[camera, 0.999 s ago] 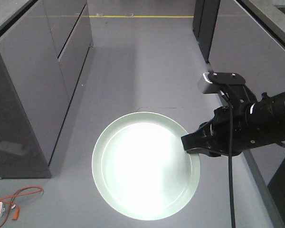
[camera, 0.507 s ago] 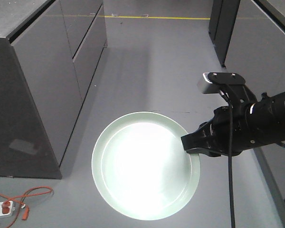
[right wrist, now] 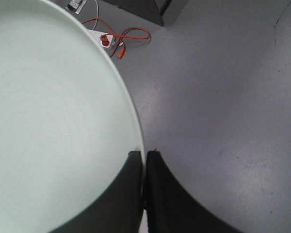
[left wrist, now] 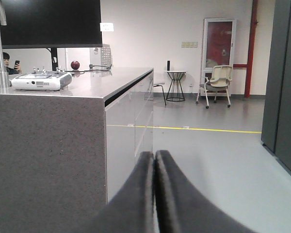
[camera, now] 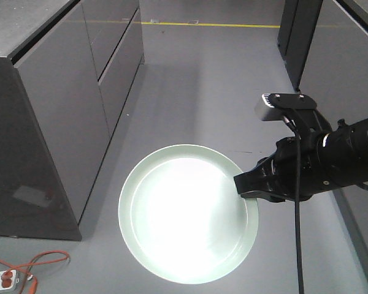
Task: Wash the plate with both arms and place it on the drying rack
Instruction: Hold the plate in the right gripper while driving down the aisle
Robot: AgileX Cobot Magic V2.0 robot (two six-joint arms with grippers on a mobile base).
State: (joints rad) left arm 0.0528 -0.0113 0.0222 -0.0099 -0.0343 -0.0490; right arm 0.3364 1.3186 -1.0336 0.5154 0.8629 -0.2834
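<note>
The right arm (camera: 340, 156) comes in from the right, stretched out roughly level. Its gripper (camera: 242, 187) is clamped hard on the right-hand rim of the plate (camera: 184, 214). The plate hangs flat in the air over the grey floor (camera: 202, 79), face up, its middle glaring white under the light. Close up, the two black fingers (right wrist: 131, 194) pinch the rim between them, one over the plate's face and one on the outside. A small grey block (camera: 268, 108) sits on top of the wrist, and a black cable (camera: 297, 239) drops from it past the plate's edge.

The left gripper (left wrist: 155, 155) points forward down the room, level, with its fingers pressed together and nothing between them.

Left of the plate stands a dark grey cabinet (camera: 55, 122) with drawer fronts. At its foot lies a white power strip (camera: 3, 280) with an orange cord. A yellow line (camera: 208, 25) crosses the floor further on, and a tall dark unit (camera: 300, 37) stands at the upper right.

Ahead of the left gripper is a stone-topped table (left wrist: 87, 90) carrying a white device (left wrist: 41, 81) and a small dark red ball (left wrist: 75, 64) below a black screen (left wrist: 51, 22). A pale chair (left wrist: 218, 83) sits by the far wall.
</note>
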